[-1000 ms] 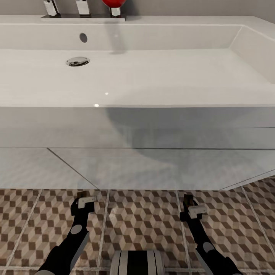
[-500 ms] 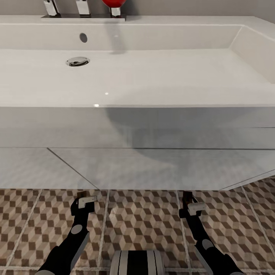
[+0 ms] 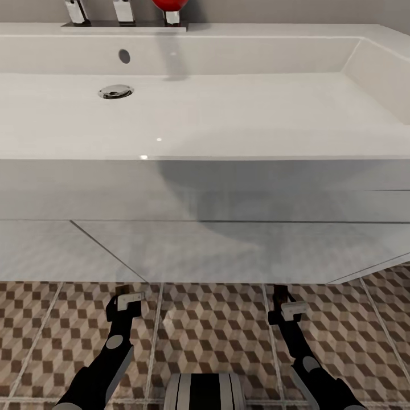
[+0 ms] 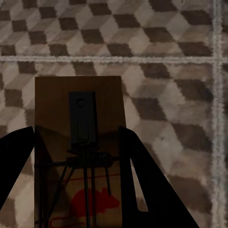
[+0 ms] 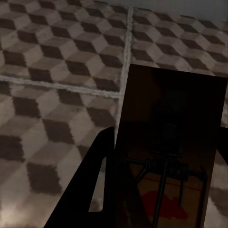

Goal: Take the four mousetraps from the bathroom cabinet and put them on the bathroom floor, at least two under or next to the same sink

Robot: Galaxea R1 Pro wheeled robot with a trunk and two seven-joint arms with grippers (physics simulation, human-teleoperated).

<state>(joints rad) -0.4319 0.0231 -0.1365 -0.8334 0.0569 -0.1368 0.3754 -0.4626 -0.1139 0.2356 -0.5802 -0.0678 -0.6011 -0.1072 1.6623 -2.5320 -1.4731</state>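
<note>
The head view looks down over a wide white rectangular sink, its flat basin taking up the upper half of the picture, with a round chrome drain toward the left and a small dark overflow hole in the back wall above it. Along the back ledge stand chrome faucet parts and the lower edge of a red object. Below the basin the glossy white vanity front slopes toward the floor, with a soft grey shadow across it and a thin seam running diagonally at the left. The bathroom floor is laid with large square tiles printed in a small brown, beige and grey cube pattern, with pale grout lines between them. Both arms reach forward low over this floor, just in front of the vanity. The left pincer is clamped on a mousetrap; in the left wrist view the brown board with its dark metal bar, spring and red mouse print sits between the two dark fingers, held above the tiles. The right pincer is likewise clamped on a second mousetrap, a dark-brown board seen in the right wrist view with one finger against its edge, over a grout crossing. The robot's grey and black base shows at the bottom edge between the arms.
</note>
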